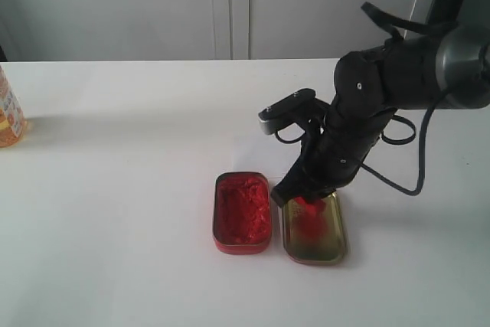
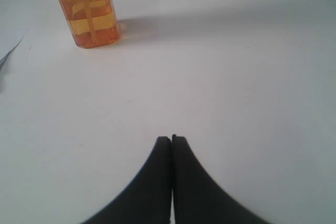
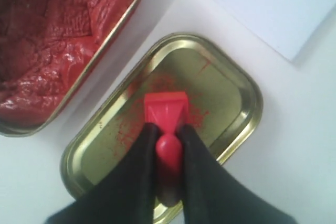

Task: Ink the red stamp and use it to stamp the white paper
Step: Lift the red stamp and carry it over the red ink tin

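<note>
Right tool (image 3: 168, 131) is found clamped on the knob of the red stamp (image 3: 165, 107), its base held above the gold lid (image 3: 233, 80) beside the tin of red paste (image 3: 113, 40) — white paper (image 3: 273, 3) is noted on the bench (image 2: 236, 77) near that lid, apart from it — left tool (image 2: 171, 139) is held together near an orange bottle (image 2: 86, 9).

We get bright diffuse light, tabletop (image 1: 115, 189) nr blown out. Soft shadow by orange bottle (image 2: 86, 9). Wrist cams soft; red stamp (image 3: 165, 106) sharpish, glints on ink paste (image 3: 47, 40).
</note>
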`<state>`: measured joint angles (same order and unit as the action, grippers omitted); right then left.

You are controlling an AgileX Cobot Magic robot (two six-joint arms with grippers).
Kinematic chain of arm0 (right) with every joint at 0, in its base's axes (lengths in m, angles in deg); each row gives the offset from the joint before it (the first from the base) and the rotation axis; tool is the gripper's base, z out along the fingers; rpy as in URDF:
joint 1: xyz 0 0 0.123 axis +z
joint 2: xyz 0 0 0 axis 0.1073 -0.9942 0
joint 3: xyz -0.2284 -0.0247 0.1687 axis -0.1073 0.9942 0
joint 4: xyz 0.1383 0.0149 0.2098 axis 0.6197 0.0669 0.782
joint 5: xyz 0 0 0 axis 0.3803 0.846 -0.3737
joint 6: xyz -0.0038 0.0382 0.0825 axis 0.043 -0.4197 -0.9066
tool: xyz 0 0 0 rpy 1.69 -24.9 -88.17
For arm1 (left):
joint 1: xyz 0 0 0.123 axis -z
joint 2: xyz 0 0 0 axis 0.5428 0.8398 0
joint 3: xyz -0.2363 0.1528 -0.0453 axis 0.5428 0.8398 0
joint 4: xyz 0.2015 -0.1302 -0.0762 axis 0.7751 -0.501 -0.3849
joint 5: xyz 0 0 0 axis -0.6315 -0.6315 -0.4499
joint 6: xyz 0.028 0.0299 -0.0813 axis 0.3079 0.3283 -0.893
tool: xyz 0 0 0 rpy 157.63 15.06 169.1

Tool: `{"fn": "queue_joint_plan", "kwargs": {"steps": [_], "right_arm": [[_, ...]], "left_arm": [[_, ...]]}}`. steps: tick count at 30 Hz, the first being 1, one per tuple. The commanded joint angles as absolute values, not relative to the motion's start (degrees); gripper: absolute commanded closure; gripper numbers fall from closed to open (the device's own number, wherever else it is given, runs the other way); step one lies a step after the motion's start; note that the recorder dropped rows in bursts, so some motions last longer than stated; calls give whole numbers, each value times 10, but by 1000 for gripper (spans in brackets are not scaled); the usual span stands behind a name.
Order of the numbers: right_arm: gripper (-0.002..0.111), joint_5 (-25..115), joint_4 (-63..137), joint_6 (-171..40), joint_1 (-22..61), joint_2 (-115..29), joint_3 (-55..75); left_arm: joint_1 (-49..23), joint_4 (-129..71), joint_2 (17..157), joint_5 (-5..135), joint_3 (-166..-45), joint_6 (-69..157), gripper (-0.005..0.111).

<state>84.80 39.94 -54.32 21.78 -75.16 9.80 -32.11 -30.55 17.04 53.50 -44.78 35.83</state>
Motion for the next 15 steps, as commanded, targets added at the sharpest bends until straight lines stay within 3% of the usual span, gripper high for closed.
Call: {"fn": "queue_joint_plan", "kwargs": {"steps": [1, 15], "right_arm": [[108, 864, 401, -575, 218, -721, 78], [108, 894, 398, -660, 308, -735, 9]], "left_arm": [[-322, -306, 169, 537, -446, 356, 107], [-322, -306, 169, 537, -446, 356, 107]]}}
